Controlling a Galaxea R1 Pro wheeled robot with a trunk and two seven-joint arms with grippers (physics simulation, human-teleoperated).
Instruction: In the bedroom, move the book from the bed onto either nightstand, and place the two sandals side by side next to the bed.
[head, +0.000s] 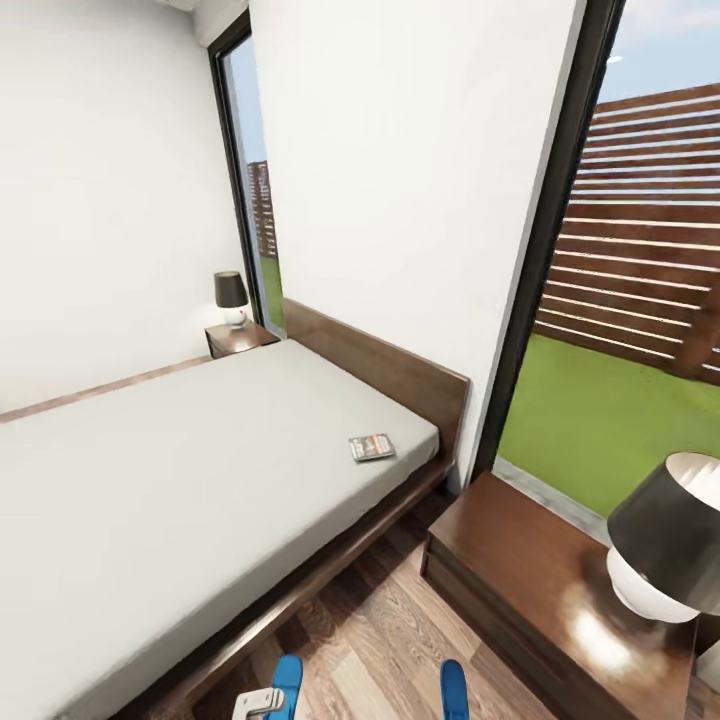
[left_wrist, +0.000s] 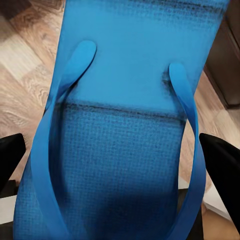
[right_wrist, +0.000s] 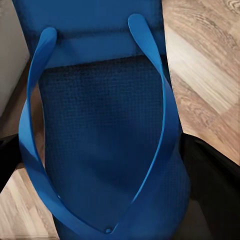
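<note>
Each claw pinches one sandal (left_wrist: 130, 125) (right_wrist: 100, 125) above the floor (head: 370, 630) beside the bed (head: 150, 480); lower both level and parallel. Book (head: 371, 447) lies on the mattress near the nightstand (head: 520, 560).

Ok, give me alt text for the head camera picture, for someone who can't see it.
A small book lies near the corner of a grey-mattressed bed, beside a dark nightstand with a lamp. Two blue sandal tips poke up at the bottom edge over the wood floor.
</note>
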